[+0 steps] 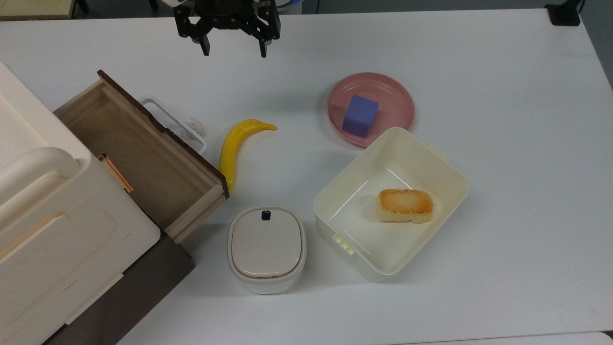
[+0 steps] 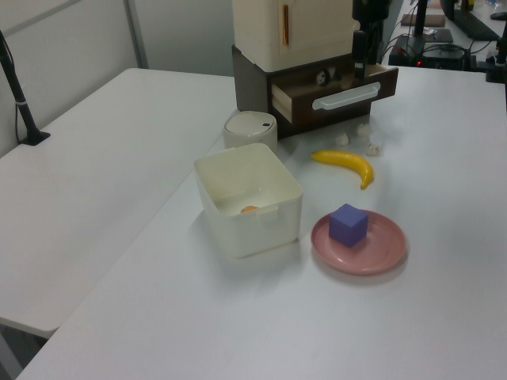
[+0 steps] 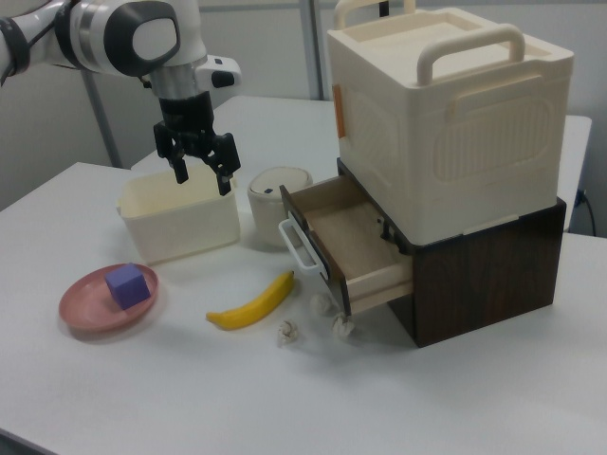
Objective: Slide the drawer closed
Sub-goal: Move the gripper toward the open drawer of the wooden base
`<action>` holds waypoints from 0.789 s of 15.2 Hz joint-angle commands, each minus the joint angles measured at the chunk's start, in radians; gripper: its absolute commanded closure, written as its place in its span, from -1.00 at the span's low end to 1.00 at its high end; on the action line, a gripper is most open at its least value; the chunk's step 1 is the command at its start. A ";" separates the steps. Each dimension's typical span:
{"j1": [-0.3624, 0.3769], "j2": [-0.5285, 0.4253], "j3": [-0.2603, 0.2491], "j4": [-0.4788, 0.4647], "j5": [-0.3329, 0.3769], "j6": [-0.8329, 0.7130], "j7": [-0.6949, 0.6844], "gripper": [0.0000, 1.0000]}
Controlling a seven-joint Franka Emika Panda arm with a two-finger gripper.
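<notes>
Gripper: the gripper (image 1: 233, 49) hangs above the desk (image 1: 503, 120) near the far edge in the top view, fingers spread wide apart, nothing between them. Not touching anything.

Drawer: the drawer (image 1: 143, 153) is pulled well out of the dark brown cabinet (image 3: 493, 275) at the desk's left edge in the top view. There's a small black-and-white object inside, white loop handle (image 1: 175, 123) facing the middle of the desk.

Banana: the banana (image 1: 237, 146) lies just beside the drawer front, near that handle.

Stuff on top: a big cream box (image 3: 446, 114) with carry handles sits on the cabinet.

Lidded container: the small cream container (image 1: 266, 248) stands by the drawer's near corner.

Open bin: the cream bin (image 1: 431, 167) sits mid-desk with a toasted bread piece (image 1: 405, 205) inside.

Plate: the pink plate (image 1: 397, 103), touching or just behind the bin, carries a purple cube (image 1: 360, 116).
</notes>
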 commanded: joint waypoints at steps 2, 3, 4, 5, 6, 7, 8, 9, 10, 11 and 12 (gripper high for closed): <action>0.017 -0.018 -0.010 -0.020 0.018 -0.022 0.019 -1.00; 0.017 -0.018 -0.010 -0.020 0.018 -0.024 0.015 -1.00; 0.020 -0.018 -0.010 -0.020 0.013 -0.024 0.015 -1.00; 0.020 -0.018 -0.010 -0.021 0.013 -0.024 0.015 -1.00; 0.021 -0.018 -0.009 -0.021 0.013 -0.024 0.021 -1.00; 0.020 -0.019 -0.010 -0.021 0.013 -0.024 0.022 -1.00; 0.021 -0.020 -0.009 -0.021 0.013 -0.024 0.025 -1.00; 0.021 -0.020 -0.009 -0.021 0.013 -0.022 0.060 -1.00; 0.021 -0.020 -0.009 -0.021 0.015 -0.018 0.123 -1.00; 0.020 -0.018 -0.009 -0.021 0.019 -0.010 0.183 -1.00; 0.017 -0.016 -0.009 -0.021 0.021 0.004 0.255 -1.00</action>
